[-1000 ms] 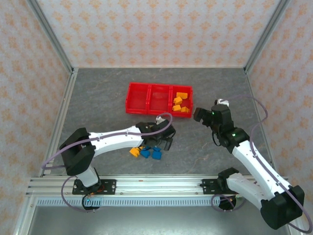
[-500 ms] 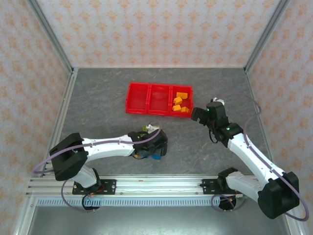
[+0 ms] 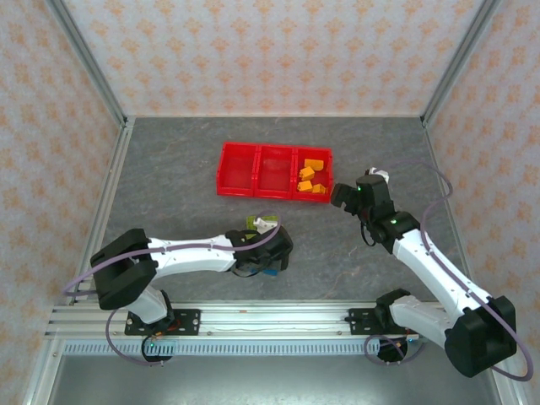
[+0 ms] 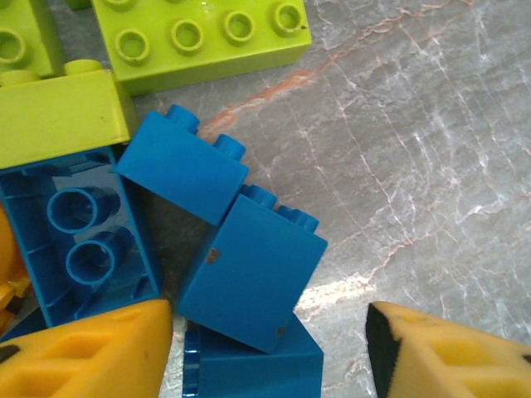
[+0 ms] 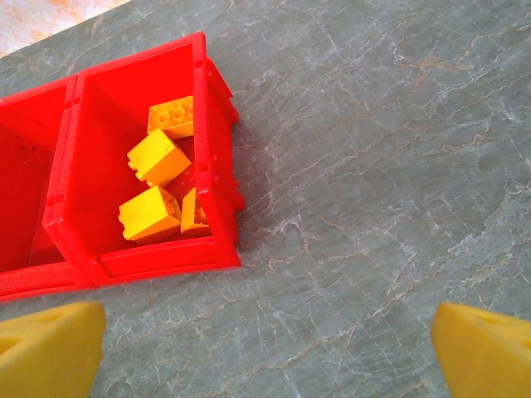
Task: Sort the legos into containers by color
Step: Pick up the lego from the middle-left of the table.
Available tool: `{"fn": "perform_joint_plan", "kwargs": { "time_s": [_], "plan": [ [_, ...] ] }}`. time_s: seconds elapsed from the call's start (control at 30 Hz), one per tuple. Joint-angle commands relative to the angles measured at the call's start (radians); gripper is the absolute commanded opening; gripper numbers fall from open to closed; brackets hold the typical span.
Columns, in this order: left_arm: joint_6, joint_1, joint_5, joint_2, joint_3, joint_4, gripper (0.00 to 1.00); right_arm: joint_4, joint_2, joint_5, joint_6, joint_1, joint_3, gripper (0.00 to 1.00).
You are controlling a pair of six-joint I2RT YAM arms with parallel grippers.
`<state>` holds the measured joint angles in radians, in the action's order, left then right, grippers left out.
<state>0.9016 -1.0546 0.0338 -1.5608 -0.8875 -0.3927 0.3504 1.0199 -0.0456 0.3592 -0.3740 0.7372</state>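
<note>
In the top view, the left tool (image 3: 268,251) hangs low over a small pile of legos (image 3: 257,268) at the lower middle of the frame, on the grey desk (image 3: 169,186). From its wrist camera the jaws stand open and grip nothing. They straddle a tilted blue brick (image 4: 249,278) that leans on other blue ones, with lime green bricks (image 4: 199,37) at the upper left. The step in hand looks like picking a blue brick. The next move calls for a short descent, a squeeze on that one brick alone, then a carry to the red tray (image 3: 238,169) above centre. Its right compartment (image 5: 211,149) holds the orange-yellow bricks (image 5: 158,157). Just right of it, the right tool (image 3: 344,196) hovers open and unloaded.
</note>
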Motion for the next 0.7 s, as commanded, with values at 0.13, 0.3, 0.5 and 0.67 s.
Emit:
{"fn": "perform_joint_plan", "kwargs": {
  "time_s": [0.13,0.3,0.5,0.67],
  "plan": [
    [0.06,-0.046,0.046,-0.086,-0.041,-0.03,0.55,0.006,-0.026,-0.039,0.014,0.0,0.024,1.0],
    [0.08,-0.068,0.08,-0.114,-0.081,-0.092,0.53,0.015,-0.04,-0.046,0.015,0.0,0.023,1.0],
    [0.107,-0.079,0.099,-0.096,-0.077,-0.128,0.53,0.018,-0.051,-0.047,0.017,0.001,0.016,1.0],
    [0.12,-0.095,0.096,-0.087,-0.077,-0.142,0.53,0.017,-0.053,-0.039,0.024,0.001,0.012,1.0]
  ]
}}
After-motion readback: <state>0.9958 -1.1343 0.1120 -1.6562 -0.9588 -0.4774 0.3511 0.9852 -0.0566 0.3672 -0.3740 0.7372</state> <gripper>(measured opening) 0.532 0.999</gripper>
